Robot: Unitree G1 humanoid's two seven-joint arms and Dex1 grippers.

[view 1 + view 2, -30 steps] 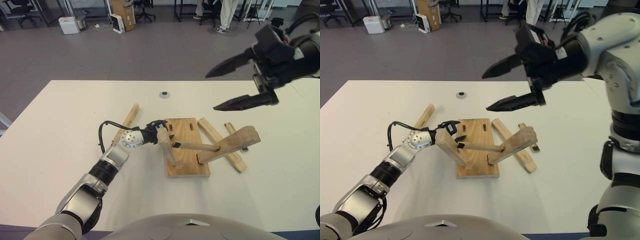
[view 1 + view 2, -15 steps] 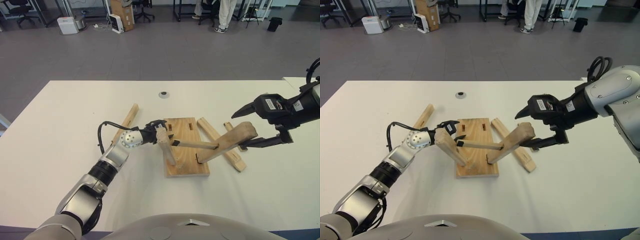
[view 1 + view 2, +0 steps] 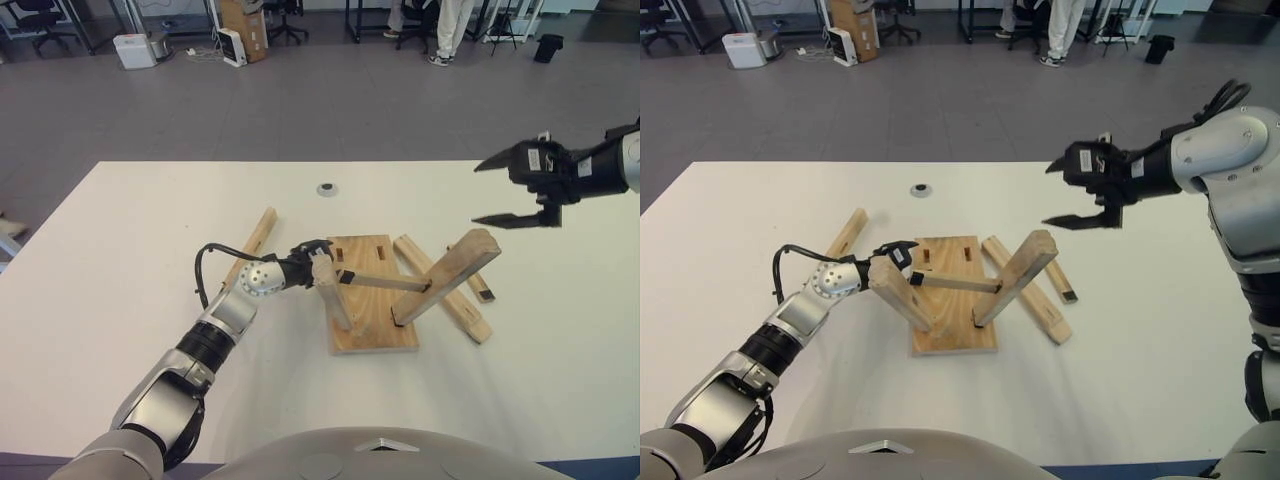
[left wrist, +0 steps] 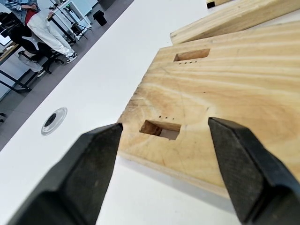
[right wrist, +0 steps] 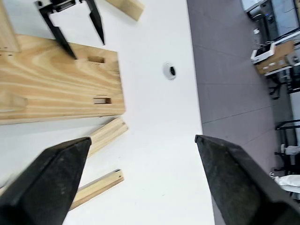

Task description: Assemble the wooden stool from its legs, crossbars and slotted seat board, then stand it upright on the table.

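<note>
On worktop (image 3: 120,250), board (image 3: 375,325) lies flat, slots up. My read: approx. a third done. Right leg + 1 crossbar joined, bar's left end still free, and the frame's 2 legs stand in the board's near slots. To do: 2 loose legs (image 3: 258,236) (image 3: 470,320), spare crossbar (image 3: 480,288), standing up. R gripper (image 3: 480,193) is up at right, jaws wide. L gripper (image 4: 165,124) is by the frame, jaws part open, empty. L wrist cam shows the slot (image 4: 161,129) bare; eye cams show the frame.
</note>
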